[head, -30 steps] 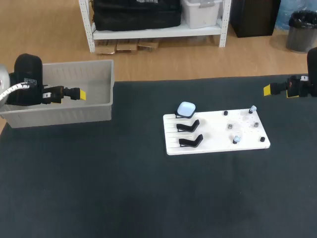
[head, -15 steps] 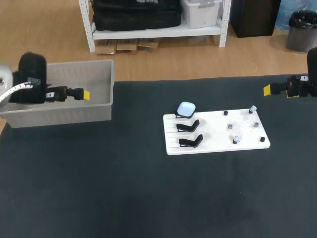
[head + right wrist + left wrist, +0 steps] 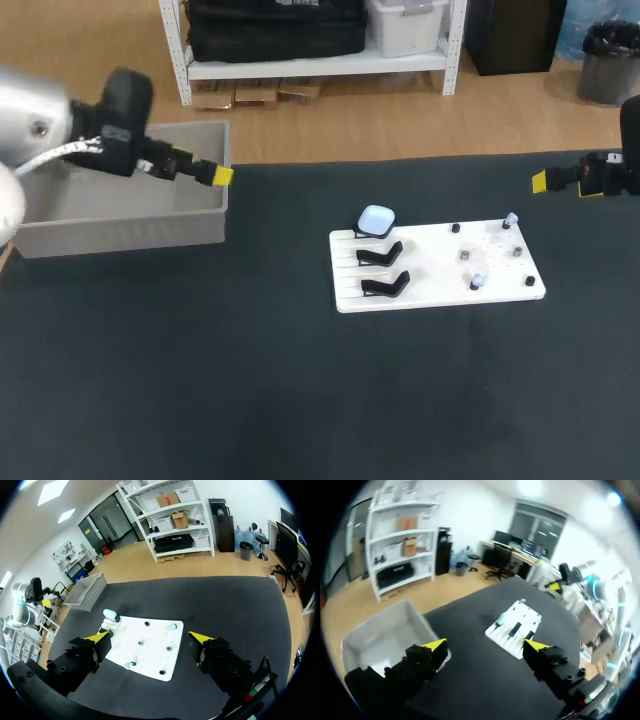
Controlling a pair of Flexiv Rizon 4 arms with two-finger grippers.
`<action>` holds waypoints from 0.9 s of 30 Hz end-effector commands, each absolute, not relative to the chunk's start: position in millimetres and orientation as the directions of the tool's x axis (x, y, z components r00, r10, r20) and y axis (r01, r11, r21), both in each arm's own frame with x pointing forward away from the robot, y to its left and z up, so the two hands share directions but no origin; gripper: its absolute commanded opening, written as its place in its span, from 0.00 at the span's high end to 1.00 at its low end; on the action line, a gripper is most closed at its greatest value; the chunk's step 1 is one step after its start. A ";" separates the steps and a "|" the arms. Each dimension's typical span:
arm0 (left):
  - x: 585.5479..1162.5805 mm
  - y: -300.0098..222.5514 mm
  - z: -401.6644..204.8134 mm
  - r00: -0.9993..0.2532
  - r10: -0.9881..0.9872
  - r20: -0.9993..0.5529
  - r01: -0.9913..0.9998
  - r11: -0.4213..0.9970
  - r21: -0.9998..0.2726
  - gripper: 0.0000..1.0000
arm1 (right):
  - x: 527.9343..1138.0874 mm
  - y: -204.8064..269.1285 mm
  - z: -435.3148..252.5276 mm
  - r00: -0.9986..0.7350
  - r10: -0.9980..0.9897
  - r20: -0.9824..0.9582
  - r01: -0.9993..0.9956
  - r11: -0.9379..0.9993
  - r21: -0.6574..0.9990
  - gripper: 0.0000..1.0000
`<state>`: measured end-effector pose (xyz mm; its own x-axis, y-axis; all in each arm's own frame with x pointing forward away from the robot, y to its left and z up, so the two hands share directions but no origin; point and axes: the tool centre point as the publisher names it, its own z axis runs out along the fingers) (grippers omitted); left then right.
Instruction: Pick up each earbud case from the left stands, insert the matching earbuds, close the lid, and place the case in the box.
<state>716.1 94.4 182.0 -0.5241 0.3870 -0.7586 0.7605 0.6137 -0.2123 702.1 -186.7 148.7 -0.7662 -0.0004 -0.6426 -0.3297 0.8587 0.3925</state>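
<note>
At the box's [image 3: 120,235] wall, our left gripper [image 3: 222,177] hangs open.
Our right gripper [image 3: 540,181] gapes too; earbud case [image 3: 376,220] stands at the white board [image 3: 440,292].

One earbud case [image 3: 376,219], two black stands [image 3: 380,254], two earbuds [image 3: 477,282] — one box [image 3: 120,232].

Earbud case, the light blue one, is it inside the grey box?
No, the light blue earbud case rests at the left end of the white board, well apart from the grey box.

head view: fixed high behind the robot, looking down on the whole table [image 3: 200,380]. wrist views: each far off, facing obliquely down from opposite ends; all three share the white board [image 3: 430,270].
</note>
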 end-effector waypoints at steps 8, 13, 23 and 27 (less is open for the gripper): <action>734.4 47.3 164.1 -0.254 0.518 -0.817 0.938 0.337 -0.078 0.00 | 701.8 -186.6 149.1 -0.767 -0.001 -0.642 -0.329 0.860 0.391 0.00; 738.7 32.7 151.5 -0.203 0.513 -0.834 0.961 0.268 -0.069 0.00 | 701.8 -186.6 149.1 -0.767 -0.001 -0.642 -0.329 0.860 0.391 0.00; 748.4 4.4 138.4 -0.100 0.516 -0.851 0.989 0.148 -0.026 0.00 | 701.8 -186.6 149.1 -0.767 -0.001 -0.642 -0.329 0.860 0.391 0.00; 753.1 -4.7 129.1 -0.074 0.527 -0.847 0.995 0.101 -0.024 0.00 | 701.8 -186.6 149.1 -0.767 -0.001 -0.642 -0.329 0.860 0.391 0.00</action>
<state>738.6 3.5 136.3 -0.0755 0.5222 -0.8495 0.9887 0.1498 0.0042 702.2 -186.7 148.8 -0.7662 -0.0004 -0.6426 -0.3297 0.8587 0.3924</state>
